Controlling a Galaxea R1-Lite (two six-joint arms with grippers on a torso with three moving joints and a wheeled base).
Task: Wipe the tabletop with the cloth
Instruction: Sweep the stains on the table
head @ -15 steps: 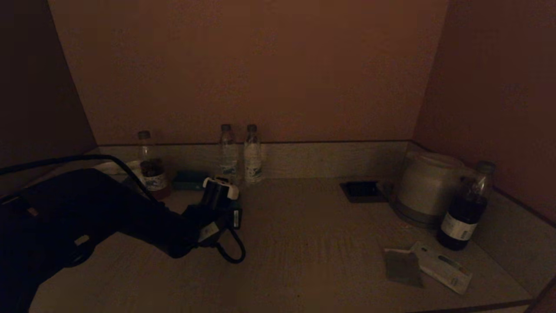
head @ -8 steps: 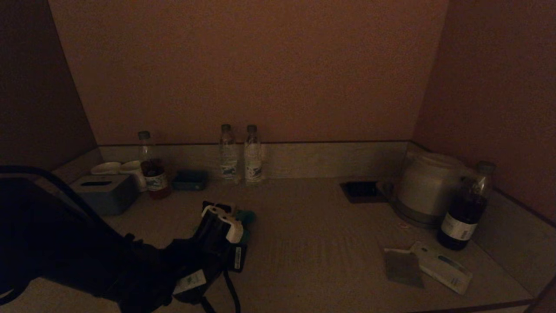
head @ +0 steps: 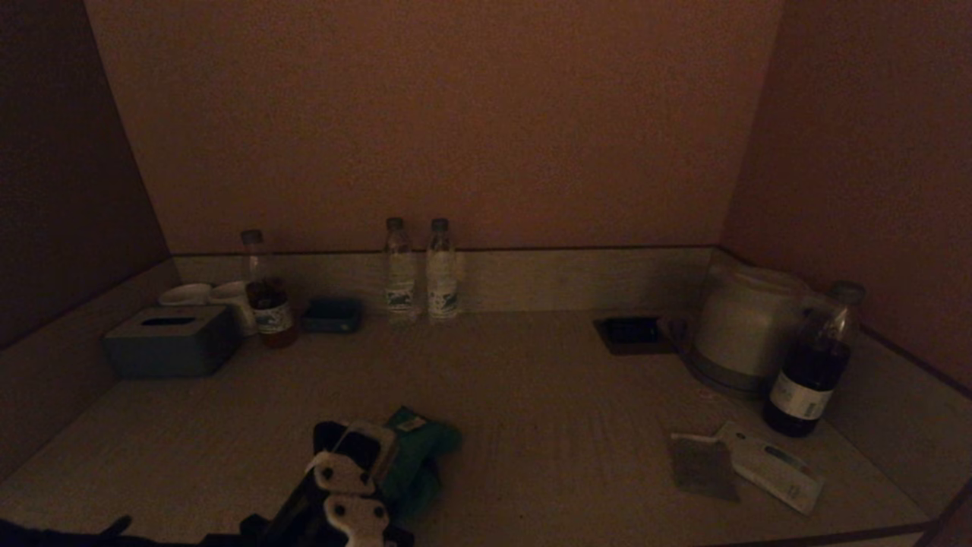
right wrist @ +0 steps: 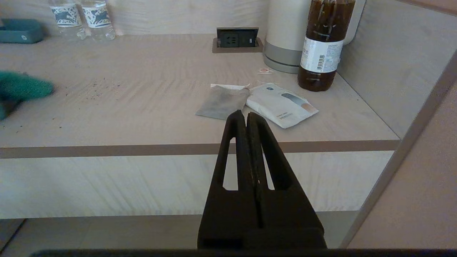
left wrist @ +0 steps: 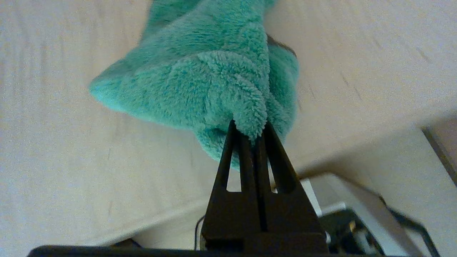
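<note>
The teal-green cloth (head: 421,448) lies bunched on the light wood-grain tabletop (head: 547,380), near the front edge and left of centre. My left gripper (left wrist: 249,125) is shut on a fold of the cloth (left wrist: 200,78), which spreads onto the tabletop (left wrist: 53,142) beyond the fingertips. In the head view only the left wrist shows, at the lower edge just in front of the cloth. My right gripper (right wrist: 246,115) is shut on nothing and hangs in front of the table's front edge, apart from the cloth (right wrist: 21,87). Dark specks (right wrist: 96,84) dot the tabletop (right wrist: 142,103) close to the cloth.
A grey tissue box (head: 171,342), cups (head: 205,295), a dark-filled bottle (head: 262,292) and a teal box (head: 332,314) stand back left. Two water bottles (head: 421,270) stand against the rim. A socket (head: 630,334), kettle (head: 744,327), dark bottle (head: 812,365) and two sachets (head: 702,467) are right.
My left arm has drawn back from near the water bottles toward the front edge, dragging the cloth across the tabletop. The tissue box and cups have come into sight.
</note>
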